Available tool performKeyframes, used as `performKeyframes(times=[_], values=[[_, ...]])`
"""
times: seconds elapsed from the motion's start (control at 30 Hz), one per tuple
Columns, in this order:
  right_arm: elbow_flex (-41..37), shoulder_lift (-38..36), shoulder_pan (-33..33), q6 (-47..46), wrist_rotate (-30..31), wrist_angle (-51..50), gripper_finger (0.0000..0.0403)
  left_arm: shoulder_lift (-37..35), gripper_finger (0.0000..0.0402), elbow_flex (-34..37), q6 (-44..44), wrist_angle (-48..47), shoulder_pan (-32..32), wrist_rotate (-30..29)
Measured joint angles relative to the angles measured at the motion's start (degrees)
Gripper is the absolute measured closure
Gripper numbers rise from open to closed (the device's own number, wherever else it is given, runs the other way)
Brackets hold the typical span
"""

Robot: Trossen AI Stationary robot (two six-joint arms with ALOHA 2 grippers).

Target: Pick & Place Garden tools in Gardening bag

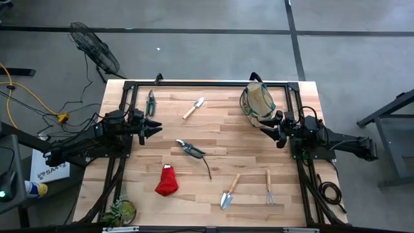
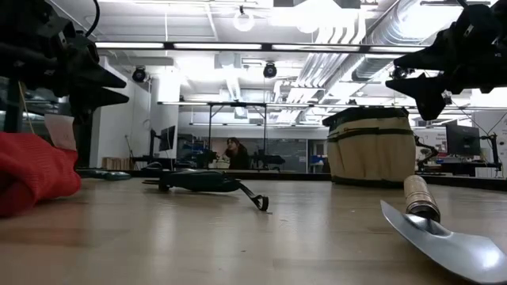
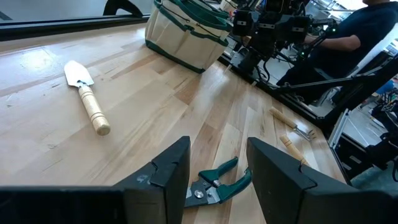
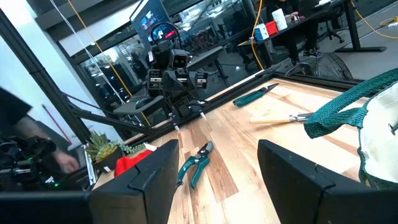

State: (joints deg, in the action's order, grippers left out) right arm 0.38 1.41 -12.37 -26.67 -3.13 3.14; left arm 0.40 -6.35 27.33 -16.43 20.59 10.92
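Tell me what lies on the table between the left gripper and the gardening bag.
In the high view, one wooden-handled trowel lies between the left gripper and the gardening bag; otherwise bare wood.

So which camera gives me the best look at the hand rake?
The high view: the hand rake lies whole near the table's front right corner, beside a trowel. The left wrist view catches all of it, but small and far off; the low and right wrist views miss it.

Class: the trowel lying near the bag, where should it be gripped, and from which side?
Probably the wooden handle of the trowel, from straight above, fingers across it. It lies flat and clear of the bag; the handle is rounder than the flat blade.
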Motion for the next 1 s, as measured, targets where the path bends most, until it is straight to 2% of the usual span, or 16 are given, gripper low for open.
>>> performKeyframes(times=[0.83, 1.0], values=[[0.0, 0.0, 0.0, 0.0, 0.0, 0.0, 0.0192, 0.0, 0.0245, 0.0, 0.0, 0.0, 0.0, 0.0], [0.0, 0.0, 0.0, 0.0, 0.0, 0.0, 0.0192, 0.0, 0.0245, 0.2, 0.0, 2.8, 0.0, -4.3]])
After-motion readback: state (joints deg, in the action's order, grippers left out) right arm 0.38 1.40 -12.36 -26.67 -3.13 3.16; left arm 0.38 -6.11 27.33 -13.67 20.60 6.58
